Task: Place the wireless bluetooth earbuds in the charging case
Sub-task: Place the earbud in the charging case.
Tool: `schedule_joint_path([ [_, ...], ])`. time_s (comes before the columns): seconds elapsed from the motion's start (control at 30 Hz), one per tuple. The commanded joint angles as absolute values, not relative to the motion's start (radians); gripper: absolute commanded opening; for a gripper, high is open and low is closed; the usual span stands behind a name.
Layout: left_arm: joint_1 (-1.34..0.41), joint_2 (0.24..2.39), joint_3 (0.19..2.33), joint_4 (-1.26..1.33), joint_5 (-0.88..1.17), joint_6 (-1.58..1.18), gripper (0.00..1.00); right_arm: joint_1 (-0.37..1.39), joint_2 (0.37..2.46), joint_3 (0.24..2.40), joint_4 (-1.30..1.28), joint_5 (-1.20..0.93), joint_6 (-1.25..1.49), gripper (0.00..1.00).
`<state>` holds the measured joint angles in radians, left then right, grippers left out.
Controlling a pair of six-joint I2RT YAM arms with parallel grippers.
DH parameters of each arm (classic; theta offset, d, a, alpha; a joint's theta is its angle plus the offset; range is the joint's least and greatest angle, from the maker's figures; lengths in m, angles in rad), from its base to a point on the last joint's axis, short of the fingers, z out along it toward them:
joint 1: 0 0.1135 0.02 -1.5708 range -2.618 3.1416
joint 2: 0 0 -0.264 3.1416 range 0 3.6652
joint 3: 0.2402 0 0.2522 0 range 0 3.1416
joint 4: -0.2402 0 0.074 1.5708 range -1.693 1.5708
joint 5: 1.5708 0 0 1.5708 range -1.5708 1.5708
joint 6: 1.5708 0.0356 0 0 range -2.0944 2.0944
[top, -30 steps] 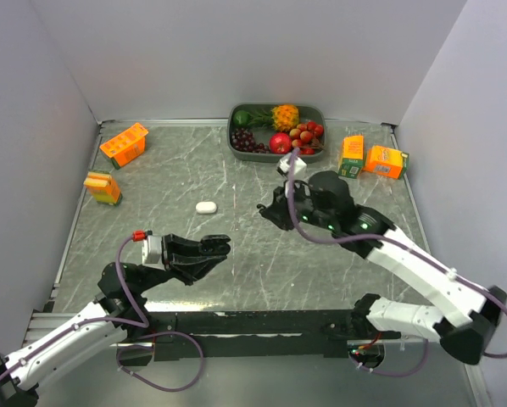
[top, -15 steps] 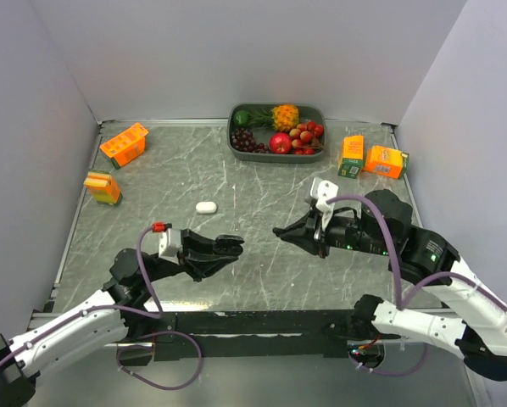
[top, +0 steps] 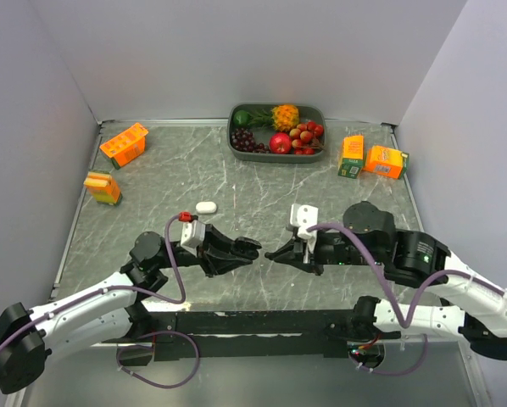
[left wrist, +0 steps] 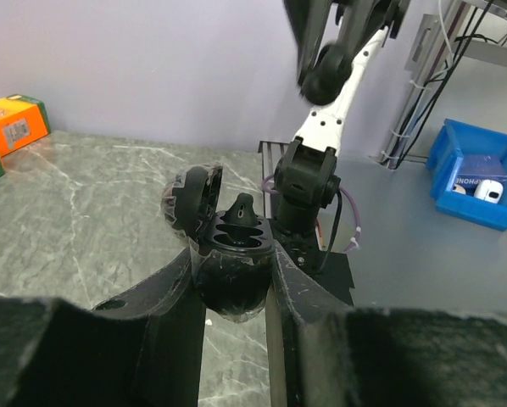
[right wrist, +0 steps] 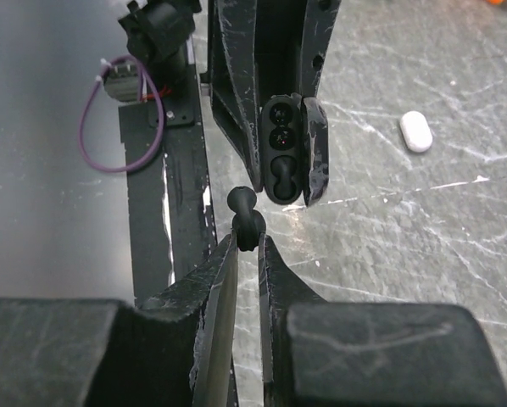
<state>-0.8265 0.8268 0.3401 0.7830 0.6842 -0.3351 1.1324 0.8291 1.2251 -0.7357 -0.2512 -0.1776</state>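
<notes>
My left gripper point(top: 249, 249) is shut on an open black charging case point(left wrist: 228, 259), lid point(left wrist: 188, 201) hinged back. In the left wrist view a black earbud point(left wrist: 241, 210) stands at the case's far socket. My right gripper point(top: 275, 253) is shut on another black earbud point(right wrist: 245, 216), its round head poking past the fingertips, just below the case's open face point(right wrist: 286, 148) in the right wrist view. The two grippers meet tip to tip over the table's front middle. A white pill-shaped case point(top: 206, 207) lies closed on the table, also in the right wrist view point(right wrist: 415, 131).
A grey tray point(top: 236, 146) of fruit stands at the back middle. Orange juice cartons sit at the back left point(top: 124, 144), the left point(top: 103, 187) and the back right point(top: 385, 160), with a green-and-orange carton point(top: 351, 156) beside the right one. Grey walls enclose the table.
Both arms have moved toward each other over the front middle. The right gripper has swung up and toward the front with the earbud, and the left gripper has moved right with the open case.
</notes>
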Motion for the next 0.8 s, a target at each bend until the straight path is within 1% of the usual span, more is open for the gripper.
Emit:
schedule_joint_path([
  [0.0, -0.831, 0.845, 0.396, 0.882, 0.761, -0.345, 0.01, 1.161, 0.887, 1.284, -0.738, -0.193, -0.19, 0.0],
  [0.27, -0.831, 0.831, 0.403, 0.818, 0.821, -0.308, 0.01, 1.193, 0.953, 1.338, -0.761, -0.187, -0.183, 0.0],
  [0.77, -0.839, 0.827, 0.437, 0.693, 0.845, -0.255, 0.01, 1.256, 1.043, 1.41, -0.825, -0.155, -0.201, 0.0],
])
